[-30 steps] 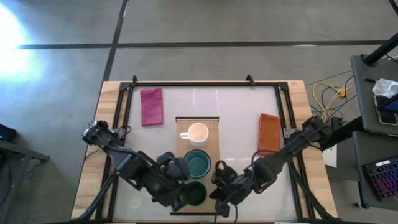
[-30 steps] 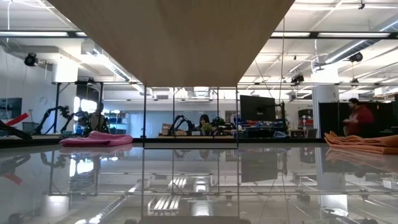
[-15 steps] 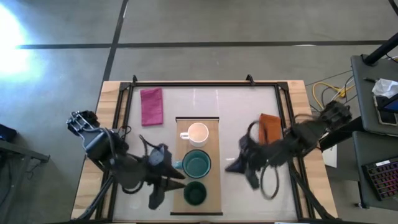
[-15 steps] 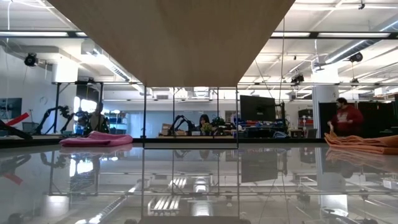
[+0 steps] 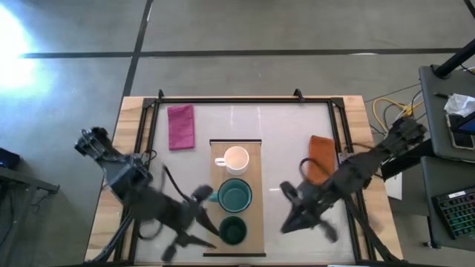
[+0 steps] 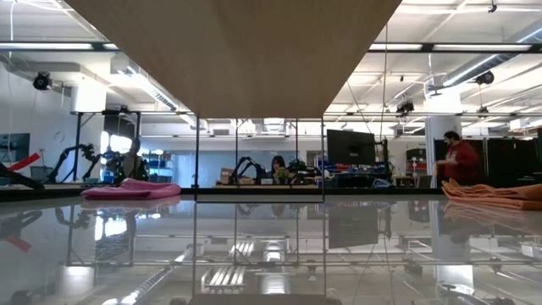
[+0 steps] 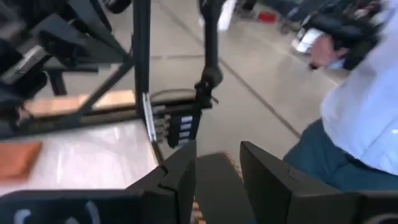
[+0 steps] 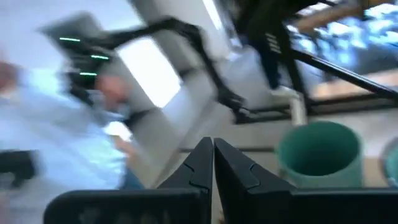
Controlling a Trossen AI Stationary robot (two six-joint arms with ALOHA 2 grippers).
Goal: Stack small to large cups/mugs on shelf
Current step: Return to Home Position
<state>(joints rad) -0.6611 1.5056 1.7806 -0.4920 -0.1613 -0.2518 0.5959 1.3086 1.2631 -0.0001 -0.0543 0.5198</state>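
The light-wood shelf lies in the middle of the table. Three cups stand on it in a row from far to near: the cream-white mug, the teal mug and the small dark green cup. My left gripper hovers blurred just left of the shelf's near end, and its fingers stand open in the left wrist view. My right gripper hovers right of the shelf, shut, pointing past the shelf's near end. Neither touches a cup.
A pink folded cloth lies far left of the shelf and an orange one lies to its right, under the right arm. A black frame rims the table. A person moves in the room behind, and another is close by.
Both grippers have pulled away from the near end of the shelf. The left one swung toward the table's left. The right one swung toward the right and far side, then came back nearer. The three cups stayed where they were.
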